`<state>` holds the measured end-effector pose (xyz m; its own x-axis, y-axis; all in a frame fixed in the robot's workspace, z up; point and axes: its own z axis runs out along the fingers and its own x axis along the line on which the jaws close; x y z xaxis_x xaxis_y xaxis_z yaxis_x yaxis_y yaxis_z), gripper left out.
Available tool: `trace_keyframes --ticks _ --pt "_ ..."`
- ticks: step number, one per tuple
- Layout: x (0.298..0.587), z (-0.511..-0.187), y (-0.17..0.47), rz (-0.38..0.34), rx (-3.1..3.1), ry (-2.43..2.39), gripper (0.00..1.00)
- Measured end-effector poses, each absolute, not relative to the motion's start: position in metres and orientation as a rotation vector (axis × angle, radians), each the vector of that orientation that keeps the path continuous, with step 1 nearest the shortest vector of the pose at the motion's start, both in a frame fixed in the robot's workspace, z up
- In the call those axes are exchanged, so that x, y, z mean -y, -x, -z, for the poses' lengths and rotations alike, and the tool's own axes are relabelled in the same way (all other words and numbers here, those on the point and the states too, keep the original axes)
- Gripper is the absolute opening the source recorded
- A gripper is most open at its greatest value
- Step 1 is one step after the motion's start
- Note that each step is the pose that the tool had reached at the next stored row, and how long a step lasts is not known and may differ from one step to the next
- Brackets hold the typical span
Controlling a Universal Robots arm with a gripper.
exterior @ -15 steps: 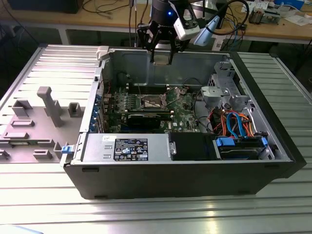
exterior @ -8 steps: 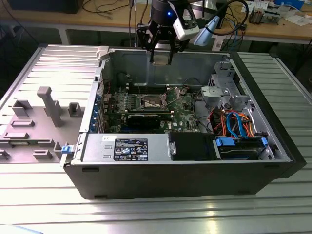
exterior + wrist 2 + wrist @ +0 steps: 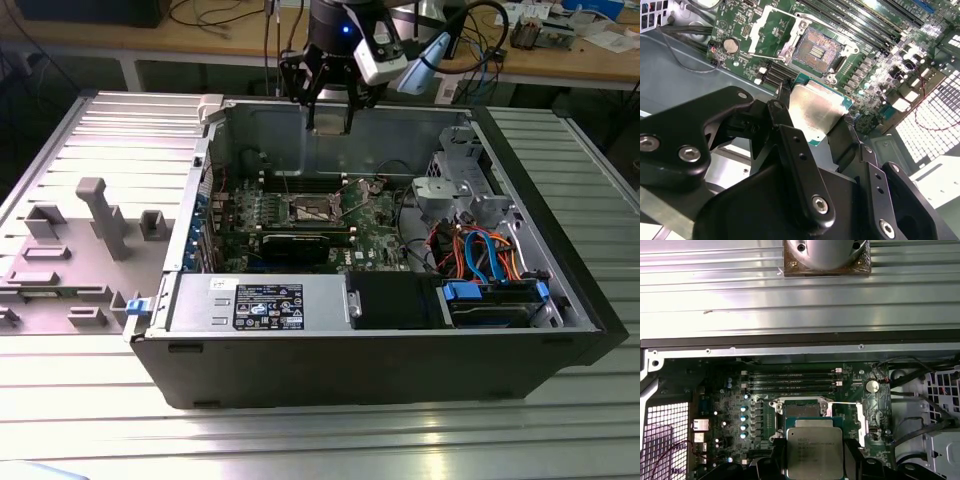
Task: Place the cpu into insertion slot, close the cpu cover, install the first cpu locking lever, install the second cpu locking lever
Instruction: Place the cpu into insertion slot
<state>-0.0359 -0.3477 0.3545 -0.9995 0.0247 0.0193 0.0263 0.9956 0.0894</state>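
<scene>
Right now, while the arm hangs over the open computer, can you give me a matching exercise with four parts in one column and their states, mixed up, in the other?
Column A
1. cpu
2. insertion slot
3. cpu cover
4. coin cell battery

Column B
a. swung open, off the slot
b. round and silver
c. held in the gripper, not seated
d. empty, contacts exposed

Pairs: 1-c, 2-d, 3-a, 4-b
</scene>
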Motion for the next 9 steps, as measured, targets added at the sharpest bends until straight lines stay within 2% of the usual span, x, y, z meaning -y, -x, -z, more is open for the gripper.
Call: trace_keyframes --ticks 9 --pt "0.348 -0.3515 0.0361 0.14 3.12 0.04 0.55"
